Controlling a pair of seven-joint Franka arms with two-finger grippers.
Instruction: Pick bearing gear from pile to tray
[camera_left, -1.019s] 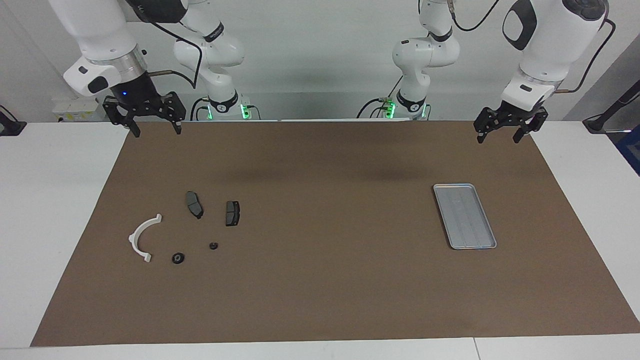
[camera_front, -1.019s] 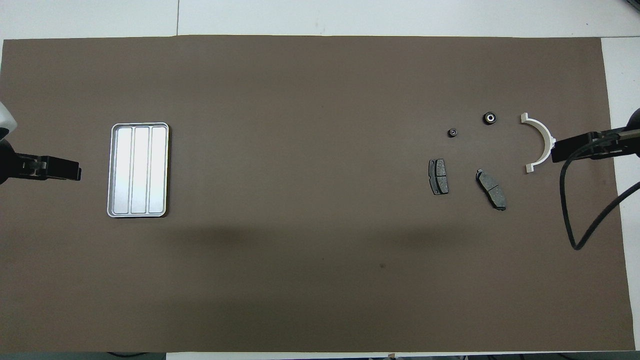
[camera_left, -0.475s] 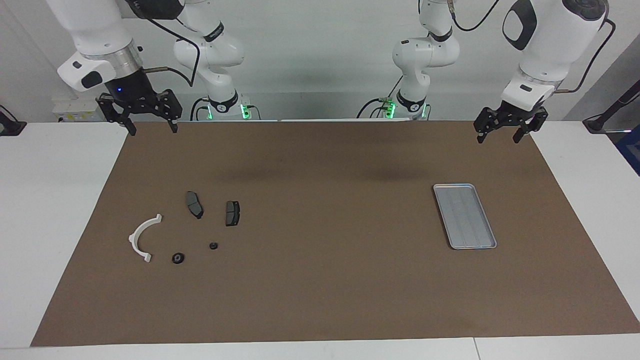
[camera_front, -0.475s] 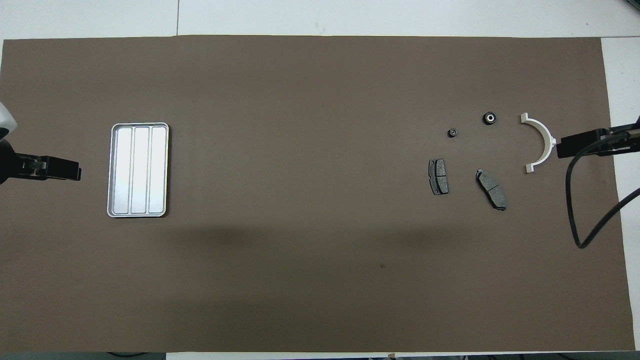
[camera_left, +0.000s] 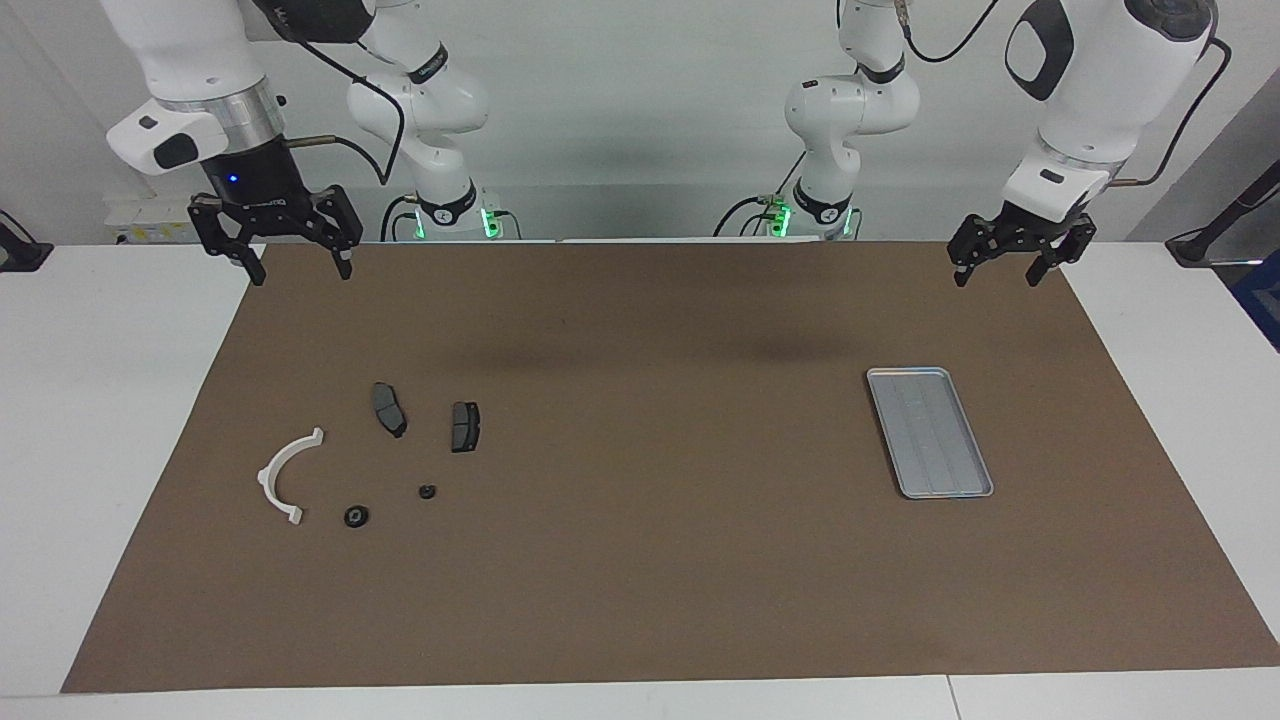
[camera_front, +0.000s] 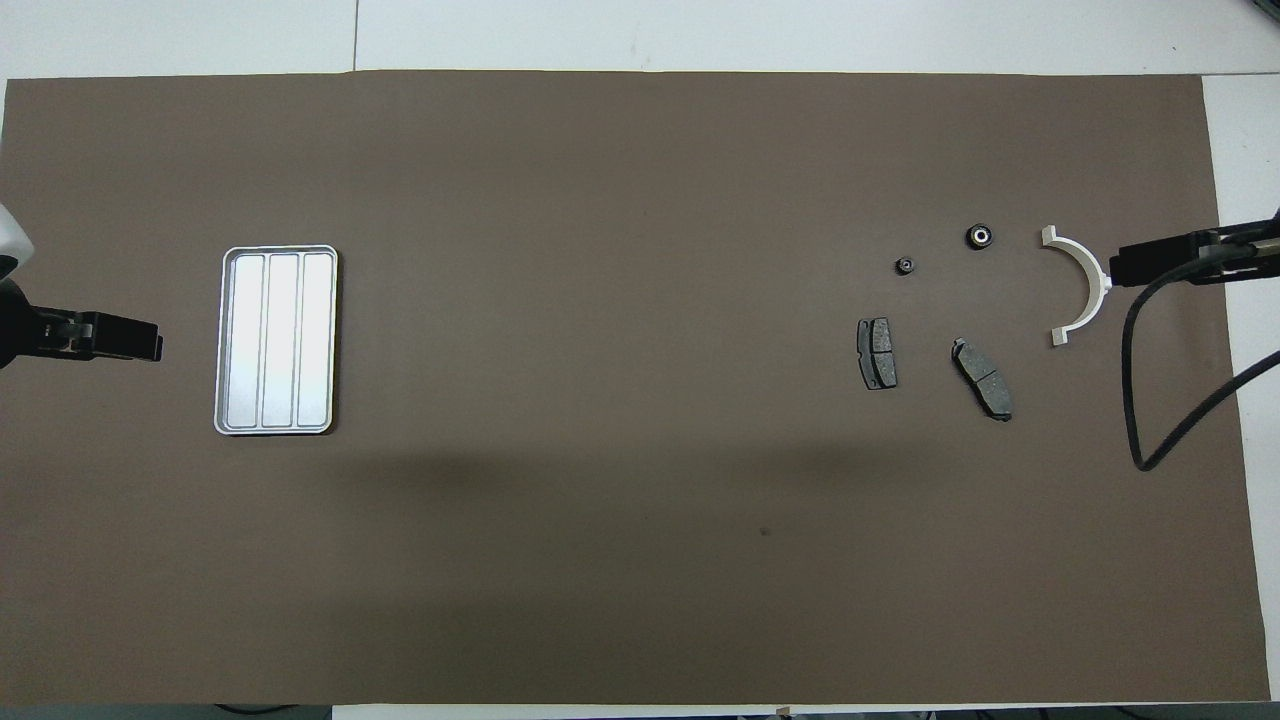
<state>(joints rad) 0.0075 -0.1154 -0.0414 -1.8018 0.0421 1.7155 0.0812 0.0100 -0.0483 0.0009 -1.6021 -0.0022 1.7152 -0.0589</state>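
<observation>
Right gripper, facing view: my right gripper (camera_left: 297, 267) hangs with fingers spread, holding nothing, over the brown mat's (camera_left: 640, 560) corner at my end.
Left gripper, facing view: my left gripper (camera_left: 994, 274) is likewise spread and bare, waiting over the mat's edge.
Pile, overhead view: white arc (camera_front: 1082, 283), two brake pads (camera_front: 877, 353), two black round pieces (camera_front: 979, 236) lie scattered toward my right arm's end.
Tray, overhead view: tray (camera_front: 227, 340) lies toward my left arm's end, well apart.

A white table (camera_left: 90, 420) carries a big brown mat (camera_left: 640, 560) that fills most of the facing frame. At centre-right sits a silver tray (camera_left: 931, 431). At centre-left are two dark brake pads (camera_left: 388, 408) (camera_left: 464, 426); a white arc piece (camera_left: 283, 478) curves lower left of them, and two small black round bits (camera_left: 356, 516) (camera_left: 427, 491) dot the mat just below.
</observation>
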